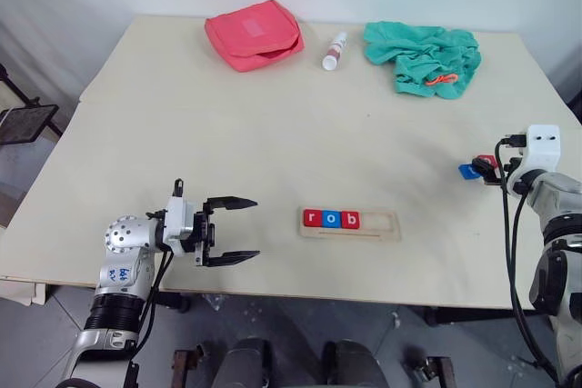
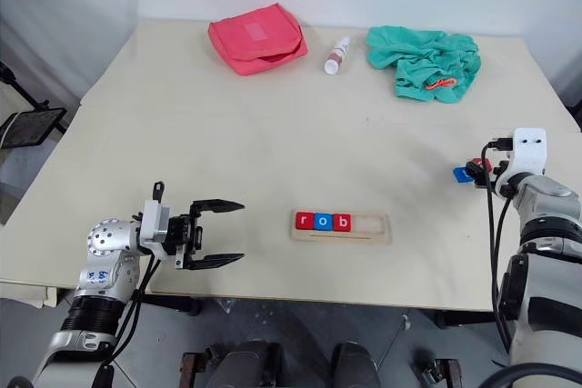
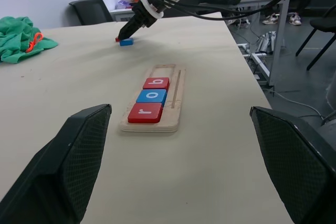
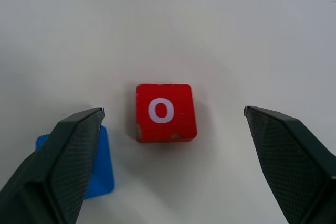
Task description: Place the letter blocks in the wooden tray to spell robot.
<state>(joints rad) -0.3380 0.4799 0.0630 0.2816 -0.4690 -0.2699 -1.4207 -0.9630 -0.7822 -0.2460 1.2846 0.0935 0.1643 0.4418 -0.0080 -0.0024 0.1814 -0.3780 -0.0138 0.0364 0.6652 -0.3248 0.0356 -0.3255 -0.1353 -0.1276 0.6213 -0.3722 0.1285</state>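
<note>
Pale surface, head camera looking down over it. Wooden tray lies near the front edge, about centre, long axis across the view. Three letter blocks sit side by side at its left end: red "r", blue "o", red "b". The right half of the tray is bare.

Left gripper hovers level at 9 o'clock from the tray, well apart from it, fingers spread wide and pointing toward the tray's left end; nothing between them. In the left wrist view the tray lies straight ahead between the two fingers.

Right gripper is out at the right edge of the surface, at roughly 2 o'clock from the tray, well apart from it. Fingers wide open, holding nothing. In the right wrist view a red "o" block lies flat on the surface between the open fingers, touching neither. A blue block lies just beside the left-hand finger, partly hidden by it; its letter cannot be read.

Far edge of the surface, left to right: red pouch, small white bottle, crumpled green cloth.
</note>
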